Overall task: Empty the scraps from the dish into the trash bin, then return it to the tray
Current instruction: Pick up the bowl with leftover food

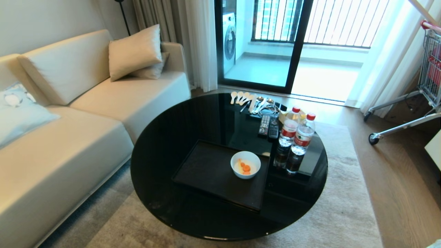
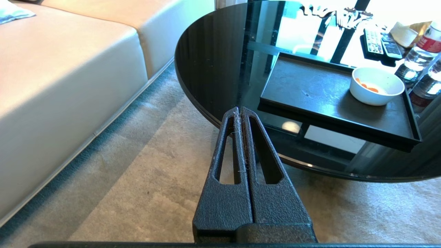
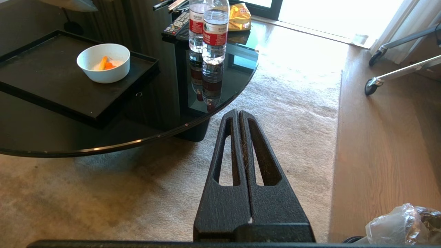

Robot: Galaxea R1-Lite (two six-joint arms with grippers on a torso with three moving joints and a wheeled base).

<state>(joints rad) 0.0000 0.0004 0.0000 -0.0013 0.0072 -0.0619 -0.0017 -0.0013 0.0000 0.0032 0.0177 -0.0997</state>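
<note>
Dish (image 1: 245,164) is the landmark from my seat: small, round, deep, plain white ceramic, with a few orange scraps (image 1: 245,167) and a pale bit in the bottom. It sits on the tray (image 1: 210,172), a flat matte black rectangle with a low rim, near the tray's far right corner, all on a round glossy black table (image 1: 165,144). Two clear water bottles (image 1: 297,135) with red caps stand just right of the dish. Left gripper (image 2: 240,109) hangs over the carpet short of the dish, textured black fingers pressed together, holding nothing. Right gripper (image 3: 238,112), same story. Crinkly clear bag liner (image 3: 401,224) peeks in beside it; I can't make out the bin itself.
</note>
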